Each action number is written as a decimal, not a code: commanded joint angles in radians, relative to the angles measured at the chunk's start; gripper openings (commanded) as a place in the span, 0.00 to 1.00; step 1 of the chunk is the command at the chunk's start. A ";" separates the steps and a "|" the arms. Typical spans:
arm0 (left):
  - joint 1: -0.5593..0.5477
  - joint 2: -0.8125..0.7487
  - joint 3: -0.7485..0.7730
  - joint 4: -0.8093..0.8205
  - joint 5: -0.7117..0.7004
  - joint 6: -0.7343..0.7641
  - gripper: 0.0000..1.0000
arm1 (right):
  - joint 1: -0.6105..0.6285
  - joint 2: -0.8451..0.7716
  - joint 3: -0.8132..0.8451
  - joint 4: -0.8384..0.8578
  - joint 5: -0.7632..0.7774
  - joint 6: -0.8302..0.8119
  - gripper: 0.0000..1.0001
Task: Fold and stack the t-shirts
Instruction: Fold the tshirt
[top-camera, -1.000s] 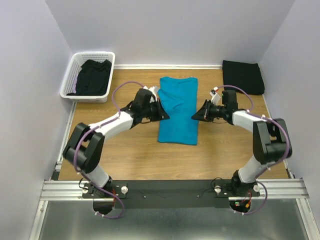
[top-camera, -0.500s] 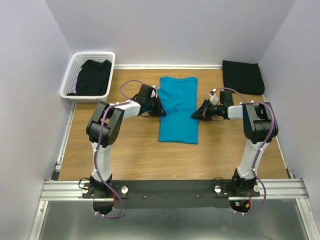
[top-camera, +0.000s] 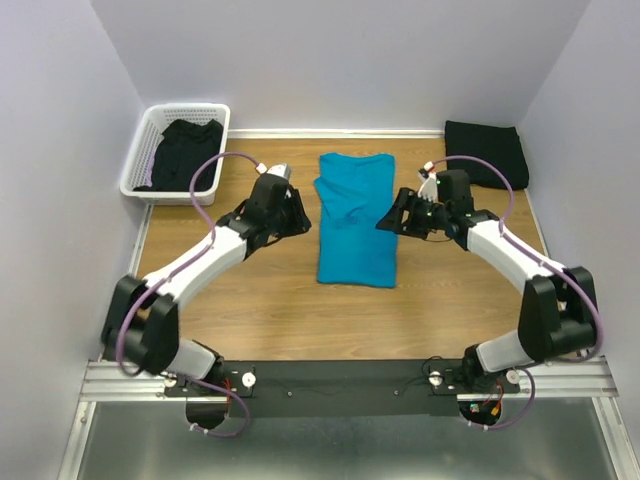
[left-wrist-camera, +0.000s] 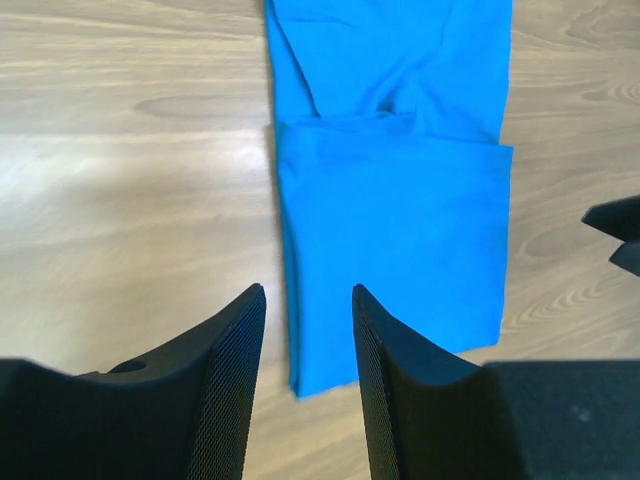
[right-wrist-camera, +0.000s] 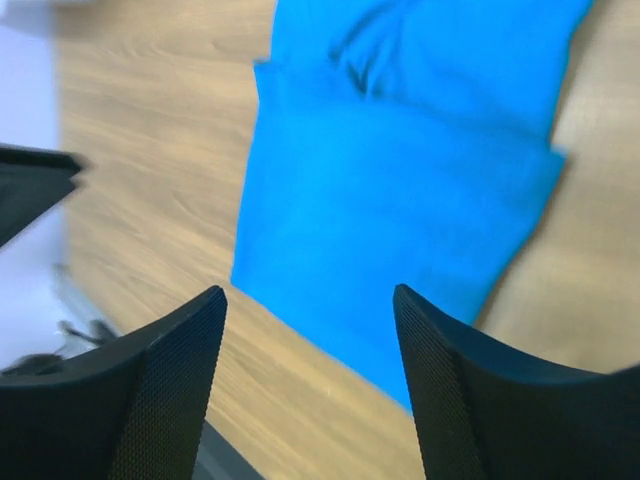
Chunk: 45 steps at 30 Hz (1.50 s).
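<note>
A teal-blue t-shirt (top-camera: 356, 225) lies folded into a long strip at mid-table, its sleeves turned in. My left gripper (top-camera: 302, 216) hovers at its left edge, open and empty. My right gripper (top-camera: 386, 223) hovers at its right edge, open wider and also empty. The left wrist view shows the shirt (left-wrist-camera: 400, 220) beyond the left gripper (left-wrist-camera: 308, 290). In the right wrist view the shirt (right-wrist-camera: 400, 180) lies below the right gripper (right-wrist-camera: 309, 292). A folded black t-shirt (top-camera: 486, 153) rests at the back right. Another black t-shirt (top-camera: 186, 152) lies crumpled in the basket.
The white lattice basket (top-camera: 138, 176) stands at the back left corner. Pale walls close in the table on the left, back and right. Bare wood (top-camera: 300, 310) stretches between the teal shirt and the arm bases.
Both grippers have opened and let go of the teal shirt's side edges. The right has lifted a little, the left has drawn back, and the arms have shifted pose. The shirt stays flat.
</note>
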<state>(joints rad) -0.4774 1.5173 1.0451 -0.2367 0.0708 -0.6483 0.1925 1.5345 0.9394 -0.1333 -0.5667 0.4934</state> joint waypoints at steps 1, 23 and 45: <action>-0.082 -0.181 -0.091 -0.151 -0.249 0.029 0.49 | 0.103 -0.102 -0.021 -0.328 0.342 -0.038 0.76; -0.259 -0.212 -0.186 -0.176 -0.261 -0.067 0.57 | 0.366 0.012 -0.060 -0.433 0.619 0.109 0.57; -0.274 -0.078 -0.135 -0.151 -0.233 -0.060 0.60 | 0.367 0.042 -0.019 -0.419 0.657 0.129 0.48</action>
<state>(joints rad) -0.7467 1.4250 0.8753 -0.4034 -0.1680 -0.7048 0.5510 1.5490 0.8883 -0.5694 0.0448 0.6102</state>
